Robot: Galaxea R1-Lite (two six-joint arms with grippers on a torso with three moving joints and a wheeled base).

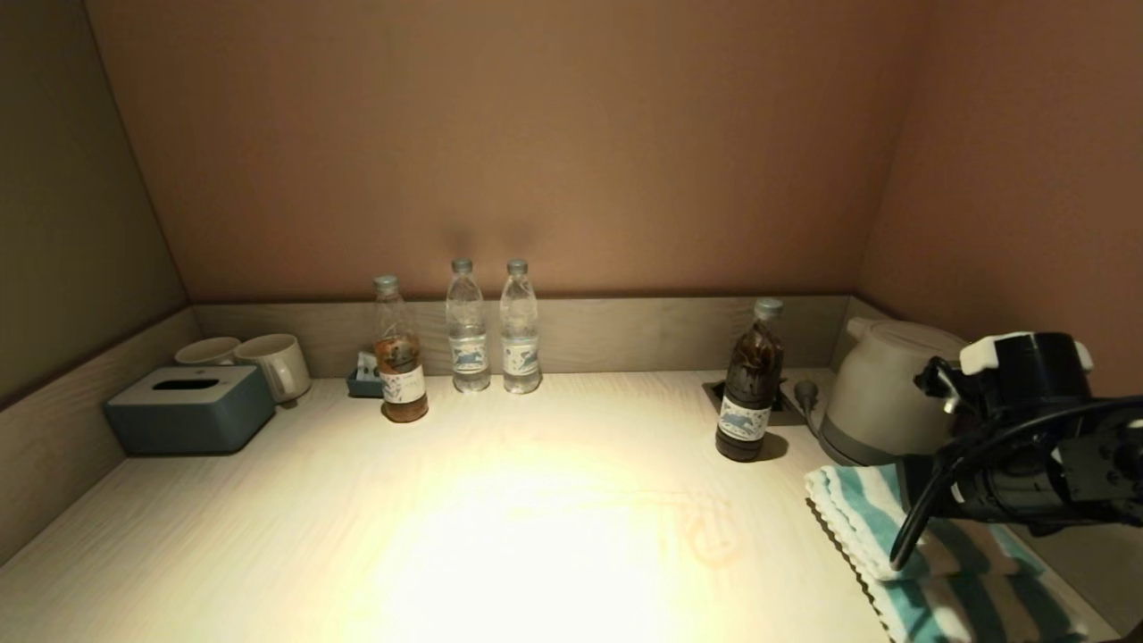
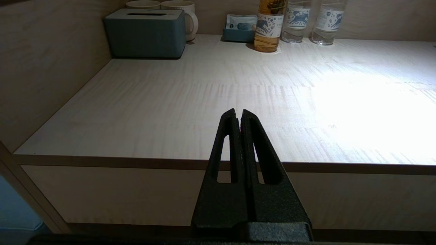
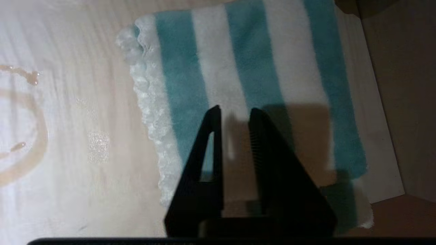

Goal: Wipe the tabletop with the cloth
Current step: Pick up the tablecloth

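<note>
The right gripper (image 3: pixel 235 114) hangs over the cloth (image 3: pixel 245 68), fingers parted by a narrow gap and holding nothing; the tips do not touch the cloth. The cloth lies flat at the right front corner of the surface (image 1: pixel 500 536), its teal and white stripes running front to back and its scalloped edge toward the middle. In the head view the right arm (image 1: pixel 1027 438) covers part of it. Just beside the cloth, toward the middle, a thin brown ring of spilled liquid (image 3: pixel 24 136) marks the surface, with small drops near it.

Behind the cloth stands a kettle (image 1: pixel 884 388), and left of that a dark bottle (image 1: pixel 750 393) beside a recessed socket (image 1: pixel 786 402). Along the back rim stand two clear water bottles (image 1: pixel 493 330) and an amber bottle (image 1: pixel 399 357), with a small blue tray (image 1: pixel 364 382) beside it. At the left back corner sit a tissue box (image 1: pixel 189 406) and two mugs (image 1: pixel 268 362).

The left gripper (image 2: pixel 238 114) is held off the surface's front edge, on the left, its fingers pressed together and empty.
</note>
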